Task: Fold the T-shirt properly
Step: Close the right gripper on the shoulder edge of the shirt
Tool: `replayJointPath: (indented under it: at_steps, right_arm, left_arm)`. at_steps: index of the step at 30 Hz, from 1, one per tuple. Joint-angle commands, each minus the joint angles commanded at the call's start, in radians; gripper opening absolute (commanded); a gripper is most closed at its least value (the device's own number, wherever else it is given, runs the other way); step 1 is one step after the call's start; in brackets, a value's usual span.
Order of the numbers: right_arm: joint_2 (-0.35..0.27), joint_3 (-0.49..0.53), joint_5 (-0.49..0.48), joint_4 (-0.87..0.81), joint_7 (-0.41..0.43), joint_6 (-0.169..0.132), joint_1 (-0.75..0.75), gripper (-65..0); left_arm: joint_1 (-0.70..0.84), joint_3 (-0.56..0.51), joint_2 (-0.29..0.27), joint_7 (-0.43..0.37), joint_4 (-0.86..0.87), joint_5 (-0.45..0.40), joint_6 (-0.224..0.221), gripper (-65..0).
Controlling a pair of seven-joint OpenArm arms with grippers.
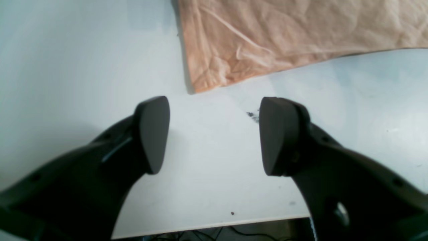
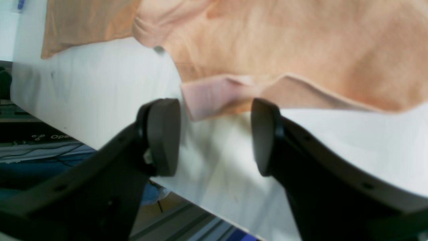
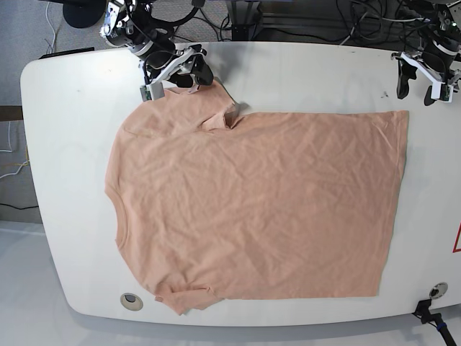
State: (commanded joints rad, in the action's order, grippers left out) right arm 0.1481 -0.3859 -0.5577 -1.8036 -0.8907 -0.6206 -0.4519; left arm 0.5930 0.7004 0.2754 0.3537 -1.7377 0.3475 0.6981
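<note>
Left wrist view: the left gripper gapes empty over the white table; a wrinkled peach cotton T-shirt corner lies at 12 o'clock.

Right wrist view: the right gripper is spread, its jaws flanking a sleeve edge.

Base view: the shirt lies flat, long axis 3-to-9, neckline toward 9 o'clock.

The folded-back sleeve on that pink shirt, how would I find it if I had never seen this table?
Start at the white table and the peach T-shirt spread across it. Follow the shirt to its far edge, beside the right hand. There the sleeve has its edge flipped over, showing a paler underside, unlike the flat hem corner near the left hand.
</note>
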Motion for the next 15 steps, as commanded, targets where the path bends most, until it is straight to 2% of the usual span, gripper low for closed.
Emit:
replayJointPath:
  at_steps: [11,15]
  right_arm:
    - [-0.002,-0.078,-0.003,-0.011,0.000,0.000,0.000,-31.9]
    - [0.000,-0.078,-0.003,-0.080,0.000,0.000,-0.028,-31.9]
  left_arm:
    - [0.000,-0.003,0.000,0.000,0.000,0.000,0.000,-26.1]
    - [0.000,-0.003,0.000,0.000,0.000,0.000,0.000,-26.1]
